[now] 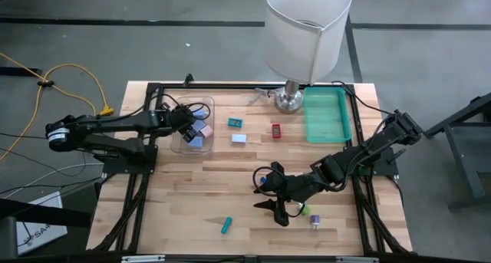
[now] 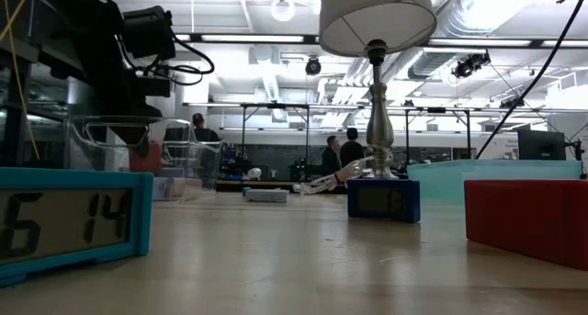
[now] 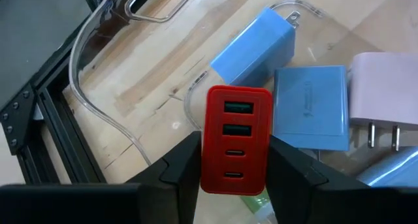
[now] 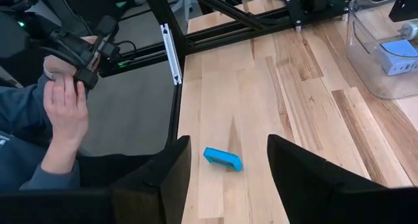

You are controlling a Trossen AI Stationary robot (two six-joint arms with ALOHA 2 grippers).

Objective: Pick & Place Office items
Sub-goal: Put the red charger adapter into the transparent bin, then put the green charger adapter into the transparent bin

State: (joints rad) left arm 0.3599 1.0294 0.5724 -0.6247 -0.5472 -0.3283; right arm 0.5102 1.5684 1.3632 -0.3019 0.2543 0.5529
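The left gripper (image 3: 232, 168) hangs over the clear bin (image 1: 181, 144), fingers closed on a red charger (image 3: 236, 140), likely to drop it among the blue chargers (image 3: 310, 106) there; the right gripper (image 4: 225, 165) spreads wide, empty, lined up on the teal clock (image 4: 222, 159) lying on the table (image 1: 207, 194).

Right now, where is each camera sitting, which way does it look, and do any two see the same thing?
High view: above the table, looking straight down; both arms show, left gripper over the clear bin.
Low view: at tabletop height, looking level past the lamp; one dark arm shows.
Left wrist view: faces into the clear bin; its fingers grip a red charger.
Right wrist view: its open fingers frame a teal clock.
Shared: the high view also shows the teal clock.
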